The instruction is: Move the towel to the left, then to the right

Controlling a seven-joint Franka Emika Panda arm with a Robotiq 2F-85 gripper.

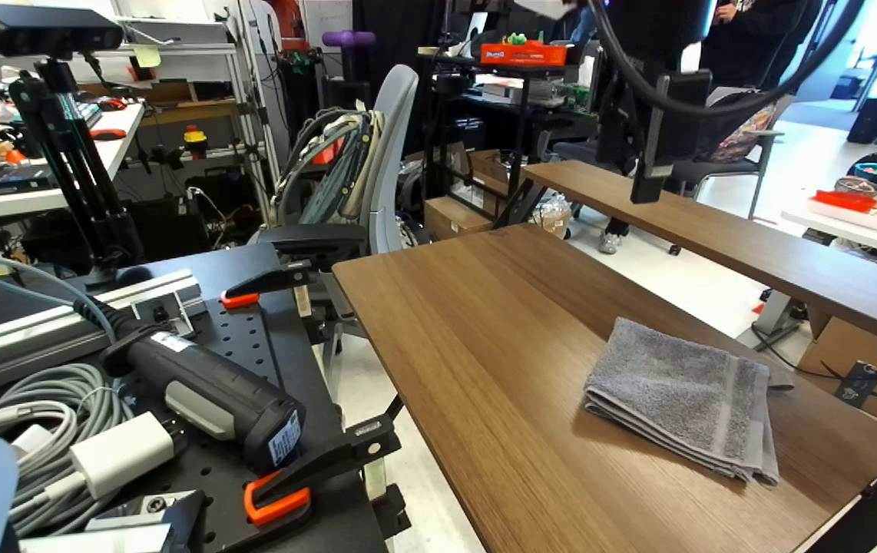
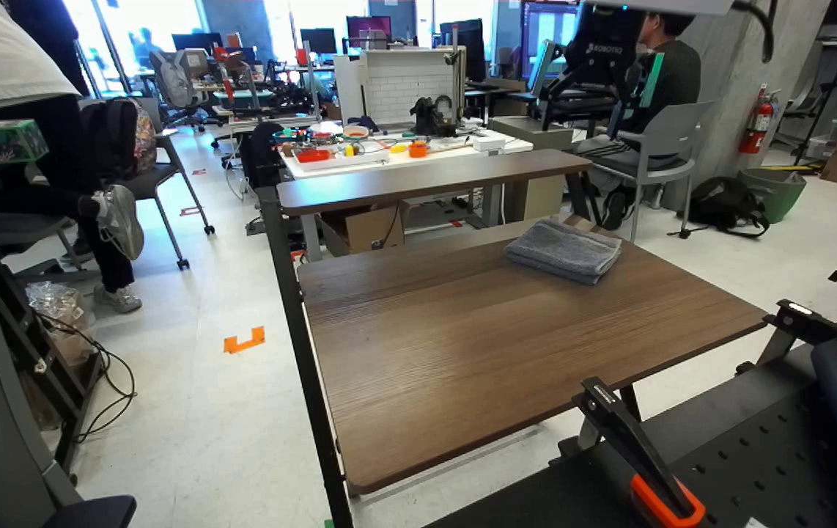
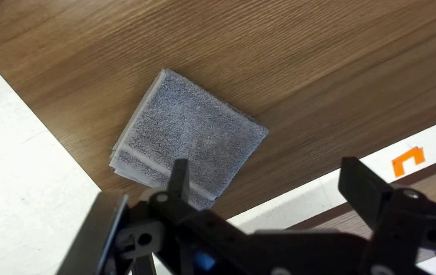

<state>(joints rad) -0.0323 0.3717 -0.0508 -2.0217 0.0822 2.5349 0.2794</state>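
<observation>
The grey folded towel lies flat on the brown wooden table, with layered edges toward the near side. It also shows in an exterior view near the table's back edge. In the wrist view the towel lies left of centre, turned like a diamond. My gripper is open and empty, with its fingers wide apart. It hangs well above the table, apart from the towel. One finger overlaps the towel's lower part in the wrist view. The gripper also shows at the top of an exterior view.
A narrow raised wooden shelf runs along the table's far side. A black perforated bench with clamps, cables and a black handheld tool stands beside the table. A black post rises at a table end. People sit nearby.
</observation>
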